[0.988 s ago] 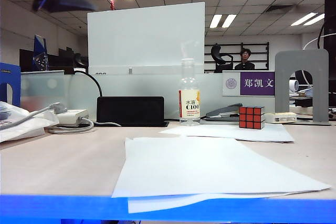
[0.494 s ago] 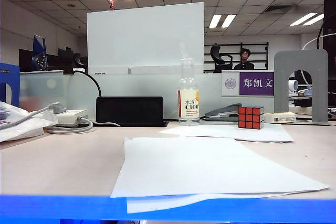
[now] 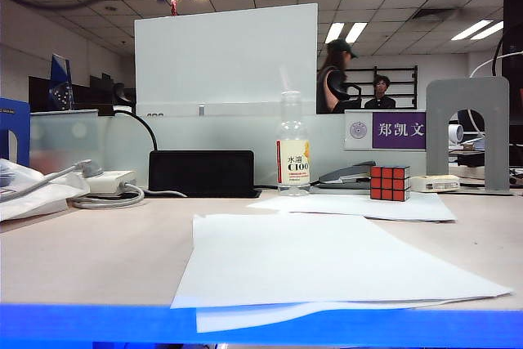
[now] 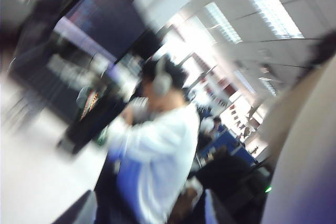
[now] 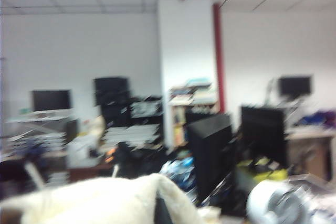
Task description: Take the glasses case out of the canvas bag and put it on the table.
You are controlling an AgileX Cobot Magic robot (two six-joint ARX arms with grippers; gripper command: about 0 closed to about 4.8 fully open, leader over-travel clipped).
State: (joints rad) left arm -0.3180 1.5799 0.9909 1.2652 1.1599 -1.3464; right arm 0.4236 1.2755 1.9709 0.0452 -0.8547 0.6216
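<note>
Bench (image 3: 98, 259) is carrying no glasses case yet; cream canvas bag (image 5: 100, 200) is showing by the right claw, pressed together; left claw's state unclear

My table (image 3: 98, 259) — pale beige-pink top, bright blue front edge. White paper sheets (image 3: 327, 263) lie at the front, overhanging the edge; another sheet (image 3: 359, 204) lies behind. On the far side: clear bottle (image 3: 292, 149), red-and-orange puzzle cube (image 3: 391, 183) on that rear sheet, stapler (image 3: 347, 175), black box (image 3: 203, 173) — power strip (image 3: 110, 181) with cables at left.
</note>
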